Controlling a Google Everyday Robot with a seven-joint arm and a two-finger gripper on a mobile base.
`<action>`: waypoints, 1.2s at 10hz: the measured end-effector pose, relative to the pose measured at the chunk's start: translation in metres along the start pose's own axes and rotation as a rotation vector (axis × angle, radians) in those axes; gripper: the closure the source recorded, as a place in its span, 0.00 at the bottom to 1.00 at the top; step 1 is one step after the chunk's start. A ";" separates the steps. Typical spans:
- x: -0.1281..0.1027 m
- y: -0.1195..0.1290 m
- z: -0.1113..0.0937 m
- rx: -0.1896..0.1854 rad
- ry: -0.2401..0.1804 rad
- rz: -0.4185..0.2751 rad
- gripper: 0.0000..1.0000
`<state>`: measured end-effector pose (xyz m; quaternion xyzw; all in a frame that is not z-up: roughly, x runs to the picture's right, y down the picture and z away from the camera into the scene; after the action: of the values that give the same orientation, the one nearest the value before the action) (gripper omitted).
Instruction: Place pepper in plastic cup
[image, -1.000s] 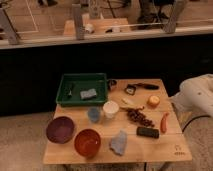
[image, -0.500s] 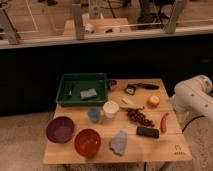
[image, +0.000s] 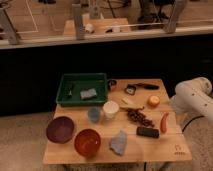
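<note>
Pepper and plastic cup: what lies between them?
Camera view: white cup, dark beaded cluster between pepper and plastic cup. Pincer in view, at end of white arm.

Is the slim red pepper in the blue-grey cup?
Out: the slim red-orange pepper lies on the wooden table's right side, apart from the blue-grey plastic cup. Gripper in view; white arm at right.

The pepper (image: 164, 121) is red-orange, the plastic cup (image: 93, 114) blue-grey, the other cup (image: 110, 109) white, the tray (image: 82, 76) green, the table (image: 162, 150) pale wood.
</note>
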<state>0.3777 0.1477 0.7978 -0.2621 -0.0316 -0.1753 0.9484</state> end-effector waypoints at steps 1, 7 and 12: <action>-0.001 0.001 0.009 0.001 -0.018 -0.019 0.20; -0.011 0.001 0.057 0.004 -0.021 -0.082 0.20; -0.017 0.006 0.082 -0.019 -0.062 -0.142 0.59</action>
<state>0.3663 0.1999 0.8632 -0.2734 -0.0779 -0.2341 0.9297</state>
